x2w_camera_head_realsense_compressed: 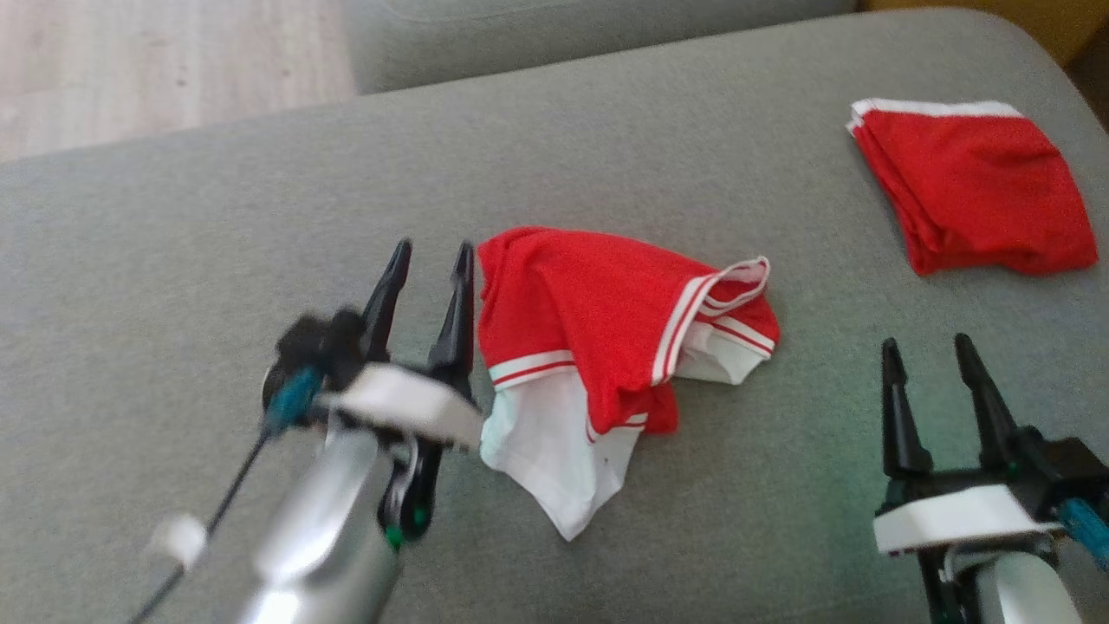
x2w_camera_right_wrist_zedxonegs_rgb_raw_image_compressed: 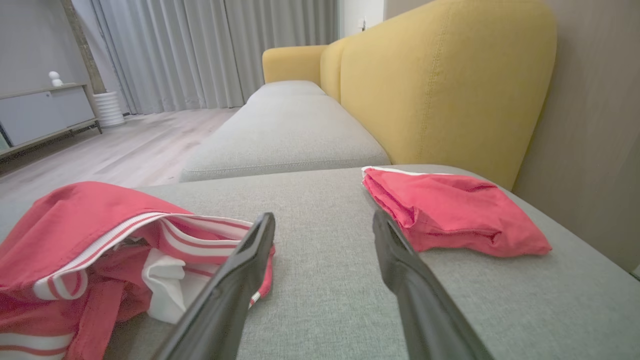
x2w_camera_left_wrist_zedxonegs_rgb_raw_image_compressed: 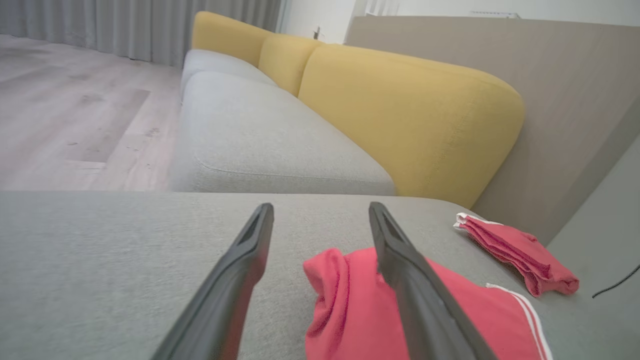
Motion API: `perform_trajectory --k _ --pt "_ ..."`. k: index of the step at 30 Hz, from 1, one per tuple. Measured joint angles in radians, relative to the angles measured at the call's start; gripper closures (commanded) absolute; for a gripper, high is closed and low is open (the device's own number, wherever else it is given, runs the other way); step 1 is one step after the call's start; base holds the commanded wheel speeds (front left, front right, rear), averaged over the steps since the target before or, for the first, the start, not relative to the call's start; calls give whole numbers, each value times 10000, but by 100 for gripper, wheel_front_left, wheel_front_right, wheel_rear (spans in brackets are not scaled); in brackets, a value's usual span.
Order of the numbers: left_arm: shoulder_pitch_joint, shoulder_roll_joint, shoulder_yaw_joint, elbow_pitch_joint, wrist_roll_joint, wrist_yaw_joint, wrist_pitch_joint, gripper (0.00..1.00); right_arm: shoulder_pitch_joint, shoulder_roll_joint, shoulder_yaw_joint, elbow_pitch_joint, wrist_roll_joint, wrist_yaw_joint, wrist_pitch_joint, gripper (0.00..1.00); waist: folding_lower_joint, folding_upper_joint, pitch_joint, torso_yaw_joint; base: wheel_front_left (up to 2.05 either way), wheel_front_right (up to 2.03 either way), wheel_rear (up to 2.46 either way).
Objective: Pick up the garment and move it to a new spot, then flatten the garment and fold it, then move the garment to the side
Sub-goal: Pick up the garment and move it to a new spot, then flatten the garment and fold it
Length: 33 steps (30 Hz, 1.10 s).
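Since your left end effector (x2w_camera_head_realsense_compressed: 431, 264) and right end effector (x2w_camera_head_realsense_compressed: 925, 360) gape empty, you may pinch several layers if the left closes on the bunched shirt (x2w_camera_head_realsense_compressed: 598, 321).

On the grey seat cushion (x2w_camera_head_realsense_compressed: 606, 130), at its far right corner: a folded red cloth (x2w_camera_head_realsense_compressed: 975, 186) with a white edge. Behind it, yellow backrests (x2w_camera_right_wrist_zedxonegs_rgb_raw_image_compressed: 440, 85); further along, a second grey seat (x2w_camera_right_wrist_zedxonegs_rgb_raw_image_compressed: 285, 130). Beyond, pale wooden floor (x2w_camera_left_wrist_zedxonegs_rgb_raw_image_compressed: 75, 110), grey curtains (x2w_camera_right_wrist_zedxonegs_rgb_raw_image_compressed: 200, 50), a low sideboard (x2w_camera_right_wrist_zedxonegs_rgb_raw_image_compressed: 40, 112), beside it a white ribbed pot (x2w_camera_right_wrist_zedxonegs_rgb_raw_image_compressed: 109, 108). Past the folded cloth, a thin black cable (x2w_camera_left_wrist_zedxonegs_rgb_raw_image_compressed: 617, 284).
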Motion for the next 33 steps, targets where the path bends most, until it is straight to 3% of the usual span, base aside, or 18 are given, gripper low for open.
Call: perform_trajectory --k 5,11,17,24,33 --pt "2427 107 869 -2263 1515 192 -10 0 435 0 -489 -8 -100 0 0 0 -1 0 -300 483 0 0 0" --pt "4588 182 1925 -3584 2765 293 -10 0 594 6 -669 23 -349 0 0 0 -1 0 -614 1057 0 0 0" --pt "5994 173 2968 -3756 3438 339 -10 0 881 12 -663 305 -380 0 0 0 -1 0 -951 1544 0 0 0" --pt "6728 -46 3927 -3914 3799 -94 -10 0 1212 15 -591 700 -349 0 0 0 -2 0 -1408 1915 0 0 0" --pt "7005 -238 4414 -3921 3996 -439 -10 0 1301 19 -347 976 -349 0 0 0 0 0 -1561 1940 0 0 0"
